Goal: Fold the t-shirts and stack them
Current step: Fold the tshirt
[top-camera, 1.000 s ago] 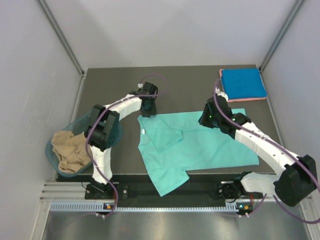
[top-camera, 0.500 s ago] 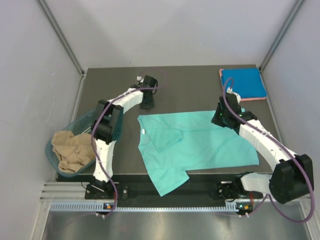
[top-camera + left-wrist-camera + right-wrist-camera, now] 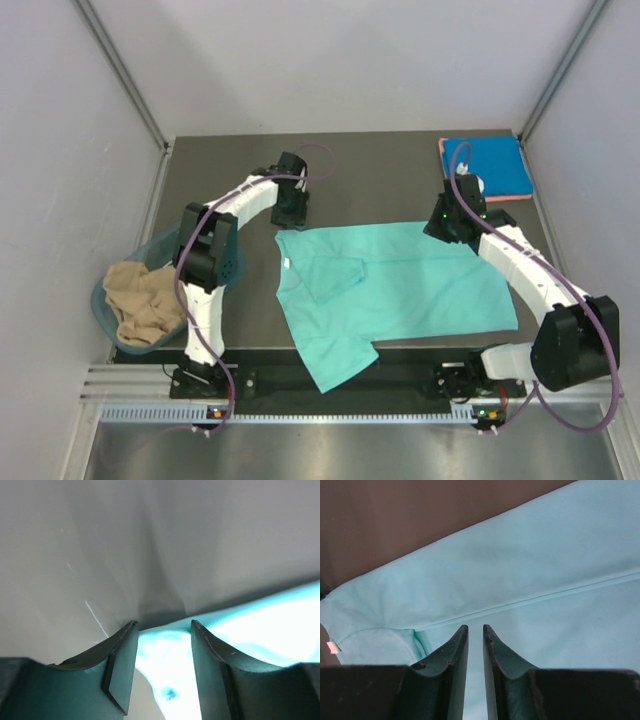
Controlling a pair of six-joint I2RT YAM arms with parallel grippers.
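1. Lying spread across the dark grey table is the teal-green cotton t-shirt, mostly flat. One short sleeve is folded in over its chest and the other hangs past the near table edge.
2. Its small white neck label shows at the collar on the left side of the cloth.
3. The left gripper hovers at the far-left corner of this shirt. In the left wrist view its two dark fingers stand clearly apart. The edge of the shirt lies beneath the gap, and nothing is clamped between them.
4. The right gripper sits over the far-right edge of the same shirt. In the right wrist view its fingers are drawn almost together, with only a thin slit between them. No cloth is visibly pinched in the slit, and a seam of the teal fabric runs across below.
5. A folded bright blue t-shirt rests on a folded pink t-shirt at the far-right corner of the table, well apart from the spread shirt.
6. A crumpled tan t-shirt lies inside the translucent teal plastic tub at the table's left edge, beside the left arm.
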